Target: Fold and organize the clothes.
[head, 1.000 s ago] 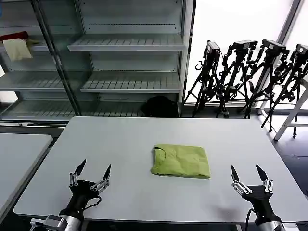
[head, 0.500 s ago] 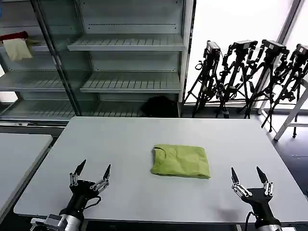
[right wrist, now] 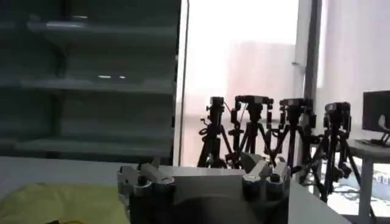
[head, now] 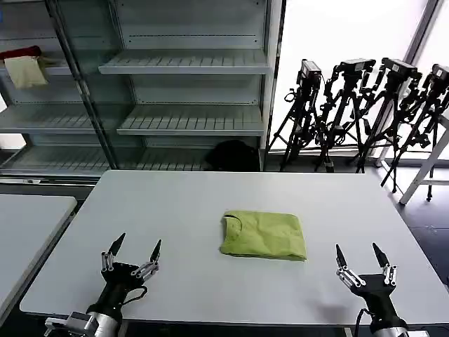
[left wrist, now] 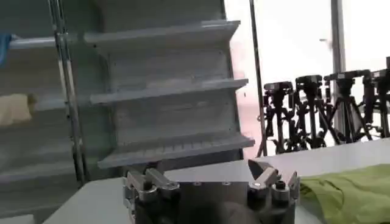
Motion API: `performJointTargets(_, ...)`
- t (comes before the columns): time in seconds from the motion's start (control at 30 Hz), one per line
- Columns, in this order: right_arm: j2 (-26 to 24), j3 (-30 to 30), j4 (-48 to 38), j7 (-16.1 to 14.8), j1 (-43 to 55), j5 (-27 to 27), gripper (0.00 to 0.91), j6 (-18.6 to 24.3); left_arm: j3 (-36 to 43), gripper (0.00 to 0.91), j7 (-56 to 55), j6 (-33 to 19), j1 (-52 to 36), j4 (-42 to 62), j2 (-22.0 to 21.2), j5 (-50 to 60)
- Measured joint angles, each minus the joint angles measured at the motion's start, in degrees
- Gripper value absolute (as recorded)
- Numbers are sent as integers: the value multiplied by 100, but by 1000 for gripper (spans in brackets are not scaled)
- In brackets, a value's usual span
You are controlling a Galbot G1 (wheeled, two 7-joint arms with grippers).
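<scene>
The clothes, one lime-green T-shirt (head: 264, 235), lie folded into a flat rectangle at the middle of the white table (head: 182, 203), round neck toward the left. My left gripper (head: 135, 246) rests open near the table's front left edge, well apart from the shirt. Near the front right edge my right gripper (head: 361, 250) stands open too, nothing between its fingers. An edge of the green shirt (left wrist: 353, 189) shows in the left wrist view beyond the left gripper (left wrist: 204, 176). The right wrist view has the shirt (right wrist: 61, 204) beside the right gripper (right wrist: 204, 173).
Empty metal shelving (head: 189, 91) stands behind the table. A red and a cream cloth (head: 24, 67) lie on a far-left shelf. Several black tripods (head: 365, 112) stand at the back right. A second white table (head: 28, 225) sits to the left.
The right gripper has hardly moved. The shirt and the left gripper have not moved.
</scene>
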Motion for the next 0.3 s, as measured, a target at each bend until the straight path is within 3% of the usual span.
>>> performJointTargets(0.3, 15, -39, -21, 6, 25, -27, 907, -19, 13, 907, -1, -3, 9, 24, 6, 0)
